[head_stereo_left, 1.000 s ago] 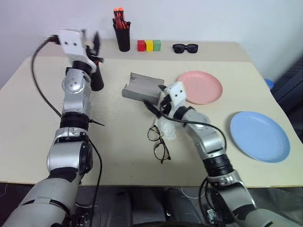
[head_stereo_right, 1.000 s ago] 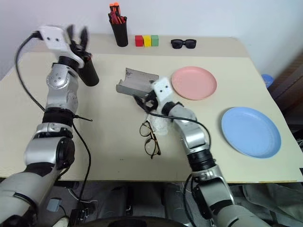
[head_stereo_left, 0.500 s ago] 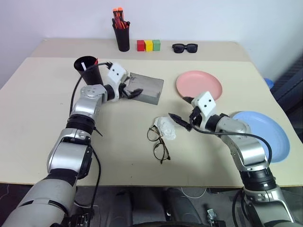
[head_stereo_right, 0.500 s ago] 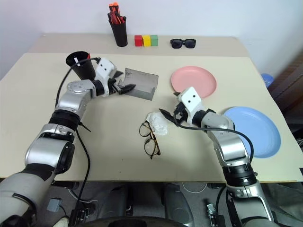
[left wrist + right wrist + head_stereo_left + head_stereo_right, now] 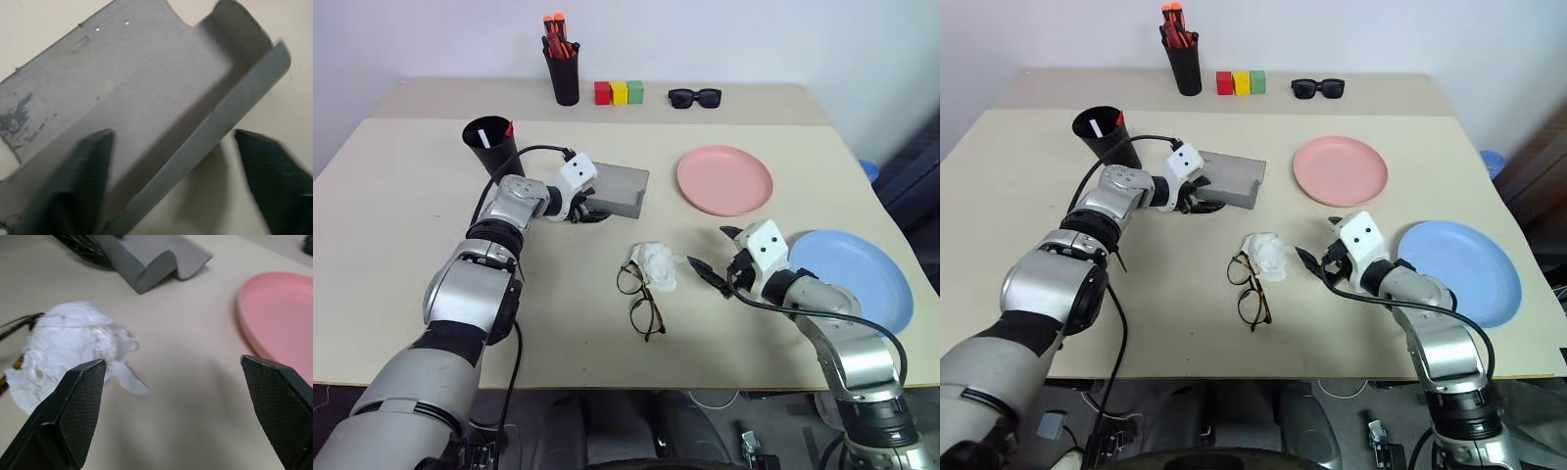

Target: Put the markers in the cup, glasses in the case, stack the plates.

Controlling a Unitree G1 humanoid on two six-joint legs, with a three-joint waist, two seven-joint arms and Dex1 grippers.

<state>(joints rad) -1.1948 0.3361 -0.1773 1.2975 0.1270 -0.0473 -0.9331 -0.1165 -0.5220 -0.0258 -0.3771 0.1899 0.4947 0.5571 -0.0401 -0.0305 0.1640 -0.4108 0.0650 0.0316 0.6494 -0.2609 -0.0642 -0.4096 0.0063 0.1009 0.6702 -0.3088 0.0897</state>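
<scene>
Markers (image 5: 493, 134) sit in our cup (image 5: 492, 149); glasses (image 5: 639, 294) lie outside the case (image 5: 612, 188), plates (image 5: 724, 179) unstacked. Our left gripper (image 5: 592, 211) straddles the case wall, jaws apart; our right gripper (image 5: 713, 257) gapes empty.

Beige table (image 5: 401, 245), case (image 5: 619, 188), glasses (image 5: 639, 297) (beside tissue (image 5: 658, 264)), plates (image 5: 724, 180)

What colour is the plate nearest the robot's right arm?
Light blue; the plate shows best in the right eye view.
</scene>
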